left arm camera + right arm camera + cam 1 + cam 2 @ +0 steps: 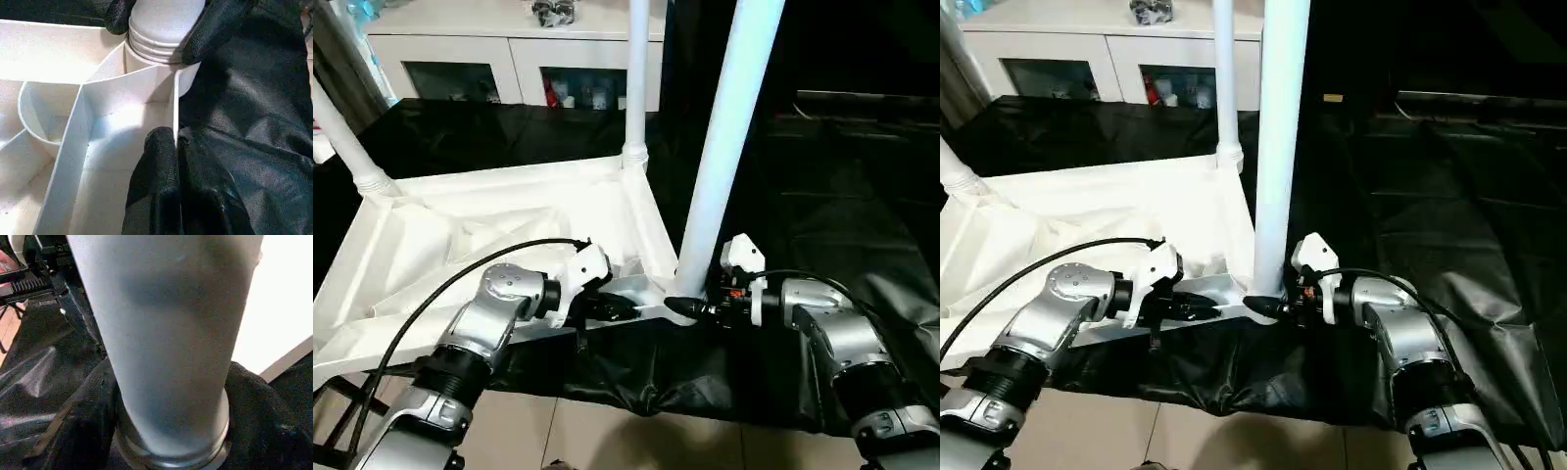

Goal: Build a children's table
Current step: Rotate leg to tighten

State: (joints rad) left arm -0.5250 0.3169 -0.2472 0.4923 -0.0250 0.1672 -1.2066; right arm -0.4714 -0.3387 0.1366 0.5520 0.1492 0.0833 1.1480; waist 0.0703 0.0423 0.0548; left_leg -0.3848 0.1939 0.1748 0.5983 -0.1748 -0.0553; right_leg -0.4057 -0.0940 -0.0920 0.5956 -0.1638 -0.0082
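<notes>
Tabletop [509, 225] fills the left half of the left eye view, underside up on the black cloth [822, 225], with one leg [729, 137] rising from its near corner at centre and others behind. Left gripper [625, 309], centre-low, is pinched on the tabletop's near edge. Right gripper [690, 307] has fingers either side of the leg's base. In the left wrist view, black fingers [161, 186] clamp the thin white rim. In the right wrist view, the leg [166, 342] stands between the spread fingers.
</notes>
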